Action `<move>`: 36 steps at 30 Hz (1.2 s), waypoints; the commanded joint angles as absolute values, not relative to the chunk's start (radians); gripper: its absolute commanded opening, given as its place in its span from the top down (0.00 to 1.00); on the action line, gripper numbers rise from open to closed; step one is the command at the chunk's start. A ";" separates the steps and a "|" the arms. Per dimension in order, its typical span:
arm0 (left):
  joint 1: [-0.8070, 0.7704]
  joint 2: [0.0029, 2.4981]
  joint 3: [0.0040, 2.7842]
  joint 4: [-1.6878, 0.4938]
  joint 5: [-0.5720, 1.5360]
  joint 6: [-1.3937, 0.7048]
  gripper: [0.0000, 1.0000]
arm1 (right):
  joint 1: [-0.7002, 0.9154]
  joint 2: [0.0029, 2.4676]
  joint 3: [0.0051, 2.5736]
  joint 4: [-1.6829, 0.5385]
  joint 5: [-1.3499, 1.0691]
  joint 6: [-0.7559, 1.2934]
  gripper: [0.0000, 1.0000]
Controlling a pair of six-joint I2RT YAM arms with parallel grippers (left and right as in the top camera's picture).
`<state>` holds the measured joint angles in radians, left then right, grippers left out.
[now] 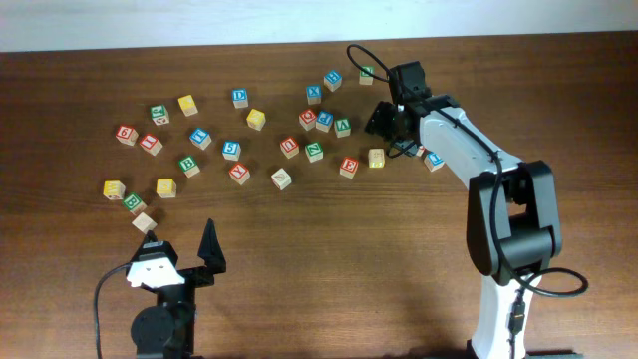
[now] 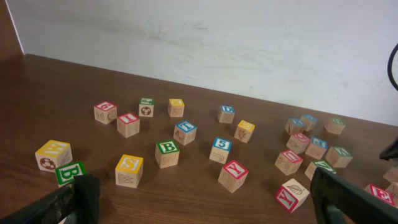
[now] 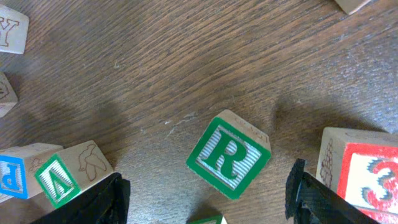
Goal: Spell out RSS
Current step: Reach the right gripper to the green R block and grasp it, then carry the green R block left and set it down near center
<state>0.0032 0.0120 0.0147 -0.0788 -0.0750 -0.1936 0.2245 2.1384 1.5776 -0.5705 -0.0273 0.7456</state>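
Right fingers (image 3: 93,202): spread wide, empty, poised over the R block (image 3: 228,154), which sits on the desk (image 3: 186,56) in the gap between them, green face up, turned askew. Neighbours: V block (image 3: 57,180) on one side, 3 block (image 3: 367,177) on the other, both apart from it. Left fingers (image 2: 84,196): spread, empty, at the near side, well apart from the scatter. Progress: apparently at the outset, with no letter placed and no row begun. Remaining: grip and place R, then find two S blocks, neither legible here.

Soft, even light, faint shadows beside blocks (image 3: 228,154), slight blur on near tool fingers (image 3: 90,202) in wrist views.
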 commanded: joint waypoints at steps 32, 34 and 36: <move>0.007 0.008 0.009 -0.079 -0.067 -0.177 0.00 | 0.227 2.211 1.699 -0.611 0.032 0.671 0.77; 0.007 0.008 0.009 -0.079 -0.067 -0.177 0.00 | 0.227 2.211 1.749 -0.656 0.032 0.632 0.80; 0.007 0.008 0.009 -0.079 -0.067 -0.177 0.01 | 0.227 2.211 1.833 -0.741 0.031 0.601 0.83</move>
<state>0.0032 0.0120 0.0147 -0.0788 -0.0750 -0.1936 0.2241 2.2002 1.7332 -0.6865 0.0189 0.6628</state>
